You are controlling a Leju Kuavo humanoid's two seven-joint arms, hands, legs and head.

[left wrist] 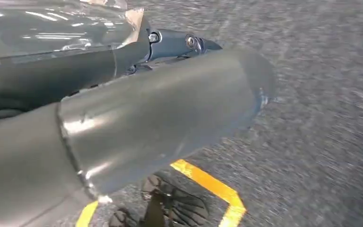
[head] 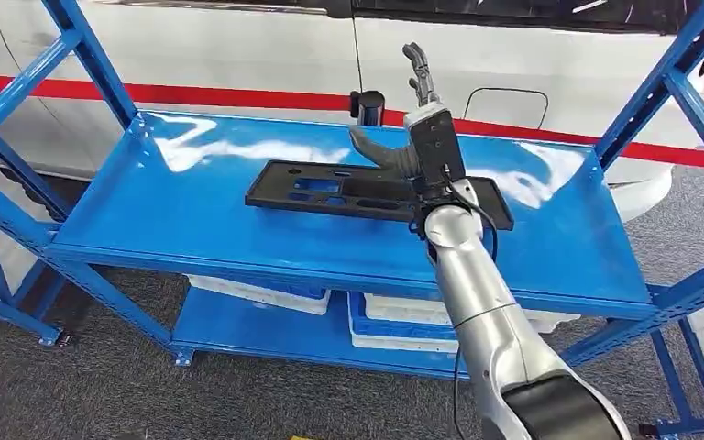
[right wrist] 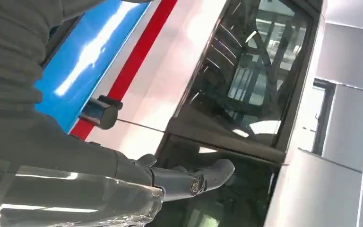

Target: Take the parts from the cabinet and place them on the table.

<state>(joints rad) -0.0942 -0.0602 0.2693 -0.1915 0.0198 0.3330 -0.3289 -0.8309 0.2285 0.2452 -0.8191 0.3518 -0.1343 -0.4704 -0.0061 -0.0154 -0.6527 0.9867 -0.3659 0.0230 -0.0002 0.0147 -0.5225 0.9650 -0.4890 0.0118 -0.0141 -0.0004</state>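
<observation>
- The part (head: 367,190) is a flat black plastic panel with cutouts, lying flat on the blue shelf (head: 192,220) of the rack, roughly mid-shelf and long side running across.
- Your right hand (head: 417,119) is up over the panel's right half, fingers (head: 416,69) pointing up and away, thumb (head: 371,147) sticking out to the side. It's spread apart and holding nothing. From the head view I can't tell if the wrist is touching the panel or just hanging above it.
- Right wrist view looks past the hand at the white car with the red stripe behind the rack, so no help on contact there.
- Left hand (left wrist: 123,109): the left wrist view has it hanging over the grey floor near a yellow line. Too close and blurry — can't tell if the fingers are apart or curled.
- Handling guess: looks light and fairly stiff, but long and thin, so it may flex or tip if you grab one end. Smooth plastic on glossy paint — it'll probably slide when pushed.
- Where to grab: it sits flush, so getting under it is the hard bit. I'd go for the near long edge close to the middle, or hook into a cutout, thumb on top.
- Watch the rack uprights (head: 92,60) on the way out.
</observation>
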